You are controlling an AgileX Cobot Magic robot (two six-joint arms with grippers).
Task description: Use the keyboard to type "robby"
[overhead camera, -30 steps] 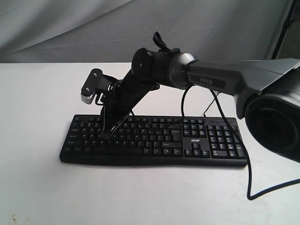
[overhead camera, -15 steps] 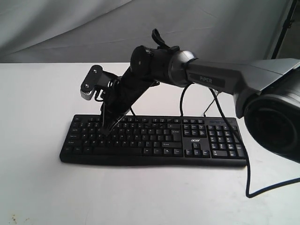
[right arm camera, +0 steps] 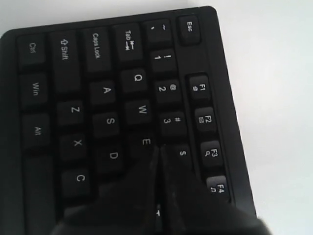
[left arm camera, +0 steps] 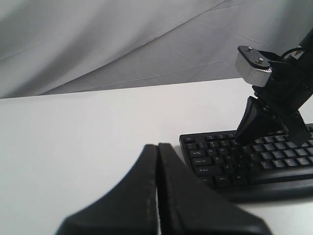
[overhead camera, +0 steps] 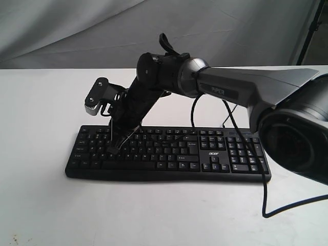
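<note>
Keyboard (overhead camera: 169, 154) sits flat on the white table (overhead camera: 41, 205), and your right gripper (right arm camera: 159, 154) reaches across to its left end, jaws pressed together with nothing between them, tip low over the top letter row just past E, about where R should be. Your left gripper (left arm camera: 157, 147) hangs off the keyboard's left end, likewise closed and empty. Nothing shows what's been typed, so I'd judge you're at the opening "r", with "obby" left.
</note>
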